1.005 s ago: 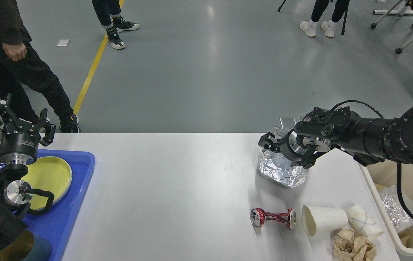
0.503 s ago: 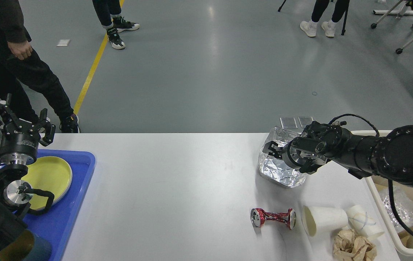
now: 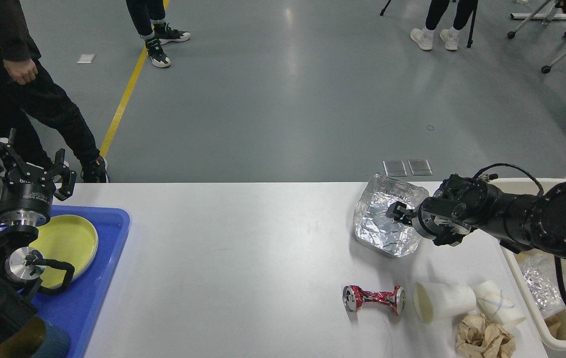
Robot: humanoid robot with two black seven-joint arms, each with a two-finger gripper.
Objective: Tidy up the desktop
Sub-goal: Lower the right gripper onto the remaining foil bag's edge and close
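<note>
Foil tray [image 3: 384, 226] on desktop [image 3: 243, 258], right end effector [image 3: 402, 213] at its rim.

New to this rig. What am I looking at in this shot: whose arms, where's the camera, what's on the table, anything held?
The camera sits in a humanoid robot's head, looking forward and down, so both black arms are its own. The left gripper is raised above a blue tray holding a yellow plate; its fingers are spread and hold nothing. The right gripper reaches to the rim of a crumpled foil container; whether it grips the rim is unclear. Also on the white desktop: a crushed red can, two white paper cups, crumpled brown paper. A beige bin stands on the right.
</note>
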